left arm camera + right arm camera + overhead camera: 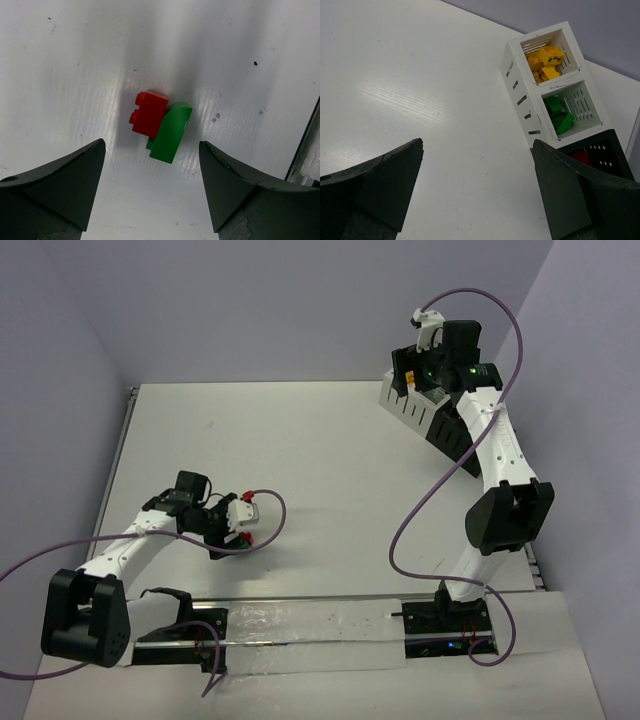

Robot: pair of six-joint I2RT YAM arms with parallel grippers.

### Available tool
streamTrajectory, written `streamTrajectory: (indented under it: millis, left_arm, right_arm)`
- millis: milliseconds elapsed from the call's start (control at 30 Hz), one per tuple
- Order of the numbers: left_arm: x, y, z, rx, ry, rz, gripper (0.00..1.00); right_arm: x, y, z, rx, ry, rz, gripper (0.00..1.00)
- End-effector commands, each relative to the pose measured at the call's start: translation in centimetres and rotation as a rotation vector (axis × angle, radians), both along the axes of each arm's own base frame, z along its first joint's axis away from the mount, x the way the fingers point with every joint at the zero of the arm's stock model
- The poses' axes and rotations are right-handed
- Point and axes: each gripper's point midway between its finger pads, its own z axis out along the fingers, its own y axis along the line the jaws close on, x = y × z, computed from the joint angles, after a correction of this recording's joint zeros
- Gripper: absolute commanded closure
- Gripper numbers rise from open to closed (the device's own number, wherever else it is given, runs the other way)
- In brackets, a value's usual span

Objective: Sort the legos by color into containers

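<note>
Top view: the left gripper hangs low toward the table's near left edge; bins sit at its far right corner.

Left wrist: jaws spread astride a joined red brick and green brick, probably to pinch them.

Right wrist: the right gripper, spread and empty, faces bins of yellow, green and red.

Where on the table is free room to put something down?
Bare: the wide middle of the table, between the red brick and green brick on the left and the bins at far right. Crowded: the bins' corner, where the right arm hangs over.
</note>
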Motion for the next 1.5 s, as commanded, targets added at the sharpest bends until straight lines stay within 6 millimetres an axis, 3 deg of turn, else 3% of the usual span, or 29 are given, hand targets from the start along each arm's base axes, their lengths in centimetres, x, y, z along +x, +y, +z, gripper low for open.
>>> streamTrajectory:
  millis: [0, 267, 433, 700, 800, 967, 1067, 1133, 1233, 1467]
  left_arm:
    - [0.6, -0.5, -0.5, -0.019, -0.027, -0.030, 0.16]
    - [0.9, -0.6, -1.6, -0.014, -0.013, -0.059, 0.21]
    - [1.0, -0.6, -2.1, -0.005, -0.015, -0.075, 0.31]
    - [1.7, -0.8, -1.5, -0.013, -0.092, -0.104, 0.60]
    - [1.9, -1.1, -0.7, -0.032, -0.113, -0.120, 0.79]
    - [3.6, -1.8, 2.4, -0.067, -0.244, -0.121, 0.92]
    - [5.6, -2.3, 5.4, -0.089, -0.381, -0.113, 1.00]
    - [6.6, -2.8, 7.0, -0.093, -0.466, -0.113, 1.00]
    - [8.4, -4.9, 11.3, -0.116, -0.701, -0.149, 1.00]
    - [8.0, -9.1, 15.1, -0.108, -0.953, -0.277, 1.00]
  right_arm:
    - [0.0, 0.3, 0.8, -0.010, -0.023, 0.012, 0.03]
    - [-0.2, 0.4, 0.8, -0.011, -0.022, 0.016, 0.03]
    - [-0.3, 0.4, 0.7, -0.012, -0.019, 0.018, 0.03]
    - [-1.4, 2.3, -0.4, 0.024, 0.018, 0.055, 0.03]
    - [-2.6, 3.8, -1.5, 0.074, 0.065, 0.089, 0.03]
    - [-5.1, 7.3, -2.6, 0.230, 0.174, 0.196, 0.03]
    - [-7.3, 10.6, -2.9, 0.343, 0.253, 0.288, 0.03]
    - [-8.7, 12.7, -3.0, 0.389, 0.292, 0.364, 0.02]
    - [-11.3, 16.4, -2.9, 0.473, 0.375, 0.477, 0.00]
    - [-15.7, 21.9, -2.8, 0.503, 0.467, 0.673, 0.00]
